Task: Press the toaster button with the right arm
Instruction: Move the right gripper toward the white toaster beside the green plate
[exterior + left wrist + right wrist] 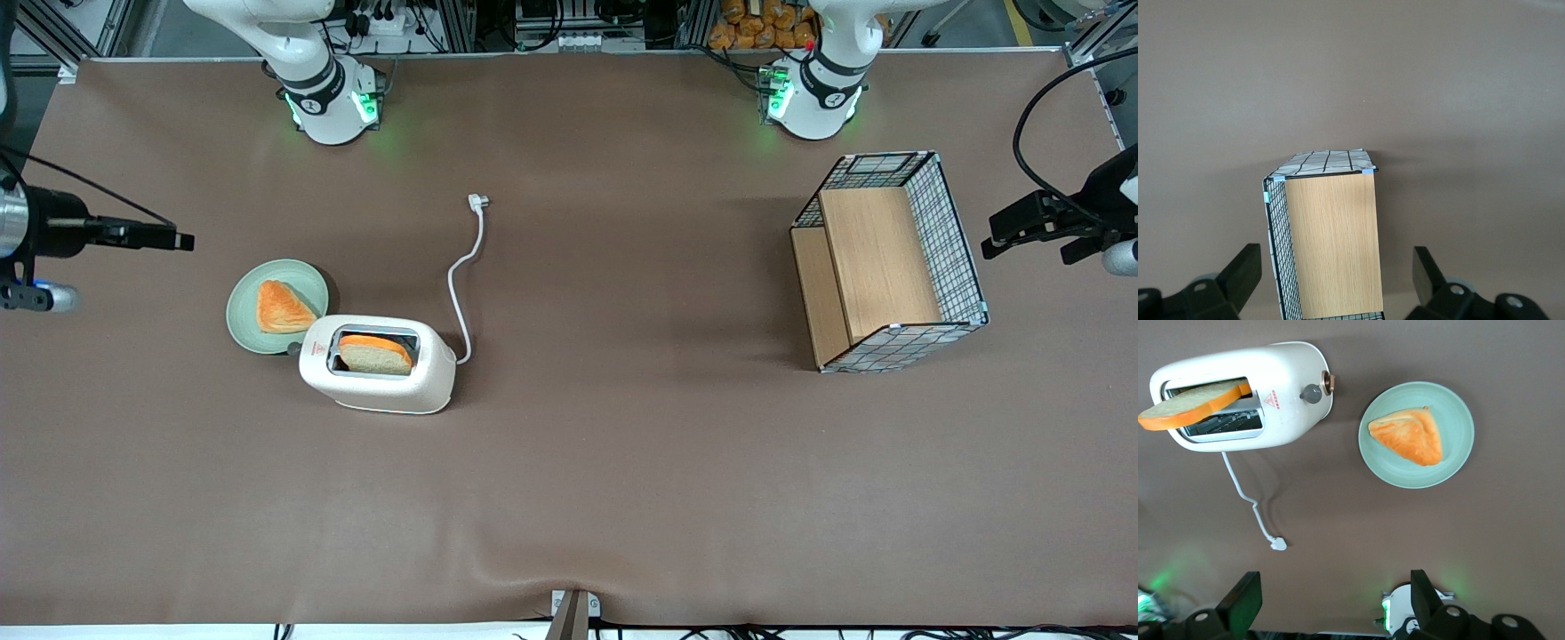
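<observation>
The cream-white toaster [427, 369] lies on the brown table with a bread slice [375, 353] sticking out of its slot. It also shows in the right wrist view [1291, 380]. The toaster button [1311, 393] is a small grey knob on the narrow end face that faces the plate; in the front view [292, 349] it barely shows. My right gripper [182, 240] is open and empty. It hangs in the air toward the working arm's end of the table, well apart from the toaster. Its fingers [1241, 600] stand wide apart.
A pale green plate [238, 311] with an orange toast piece [283, 308] sits right beside the toaster's button end. The white cord [462, 276] runs from the toaster to a loose plug [478, 203]. A wire-mesh wooden basket [889, 276] stands toward the parked arm's end.
</observation>
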You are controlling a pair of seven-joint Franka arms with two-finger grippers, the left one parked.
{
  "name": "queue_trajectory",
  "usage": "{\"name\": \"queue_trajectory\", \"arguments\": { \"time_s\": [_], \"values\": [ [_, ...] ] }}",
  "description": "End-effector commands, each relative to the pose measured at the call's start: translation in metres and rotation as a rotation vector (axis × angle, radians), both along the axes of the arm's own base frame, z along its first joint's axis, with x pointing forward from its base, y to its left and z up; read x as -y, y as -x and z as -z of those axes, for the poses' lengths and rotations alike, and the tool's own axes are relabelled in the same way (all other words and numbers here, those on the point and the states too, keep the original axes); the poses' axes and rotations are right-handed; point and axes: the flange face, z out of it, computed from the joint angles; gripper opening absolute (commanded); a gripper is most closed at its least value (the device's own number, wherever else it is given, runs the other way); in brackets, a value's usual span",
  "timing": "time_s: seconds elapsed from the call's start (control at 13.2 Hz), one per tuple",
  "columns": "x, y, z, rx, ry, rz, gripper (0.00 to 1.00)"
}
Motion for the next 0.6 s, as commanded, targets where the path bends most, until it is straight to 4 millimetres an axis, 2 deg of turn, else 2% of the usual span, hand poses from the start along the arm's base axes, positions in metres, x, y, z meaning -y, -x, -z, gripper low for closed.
{"name": "queue_trajectory", "arguments": {
  "time_s": [0.0,0.15,0.38,0.53],
  "values": [
    [-0.009,-0.001,0.007,0.007,-0.05,-0.003,0.73],
    [-0.015,-0.008,0.021,-0.006,-0.106,0.01,0.37],
    [-0.02,-0.014,0.034,-0.022,-0.133,0.014,0.04],
    [-0.03,-0.018,0.039,-0.018,-0.14,0.005,0.0]
  ]
}}
